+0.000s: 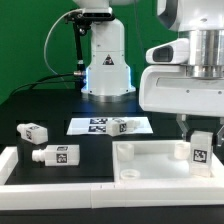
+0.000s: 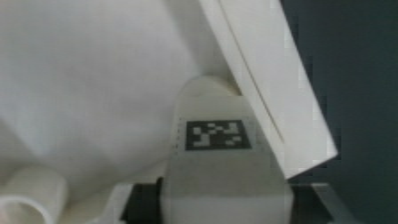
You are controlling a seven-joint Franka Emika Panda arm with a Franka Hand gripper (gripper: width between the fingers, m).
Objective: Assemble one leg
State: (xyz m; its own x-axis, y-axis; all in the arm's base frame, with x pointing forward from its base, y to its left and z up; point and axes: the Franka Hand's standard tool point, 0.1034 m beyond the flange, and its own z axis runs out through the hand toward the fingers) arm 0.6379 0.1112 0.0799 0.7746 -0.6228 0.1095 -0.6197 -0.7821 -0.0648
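Observation:
My gripper point(image 1: 200, 128) is shut on a white leg point(image 1: 200, 151) with a square marker tag, held upright at the right end of the large white tray-shaped part point(image 1: 150, 160). In the wrist view the leg point(image 2: 221, 150) fills the space between the dark fingers point(image 2: 146, 197), its far end reaching the tray's raised rim point(image 2: 267, 80). Three more legs are loose: one point(image 1: 33, 131) on the dark table at the exterior view's left, one point(image 1: 58, 154) in front of it by the white rim, and one point(image 1: 121, 126) lying on the marker board point(image 1: 92, 126).
The arm's white base point(image 1: 106, 65) stands at the back centre with cables behind it. A white raised border point(image 1: 20, 160) runs along the front left of the table. A round white post point(image 2: 27, 195) of the tray shows beside the held leg.

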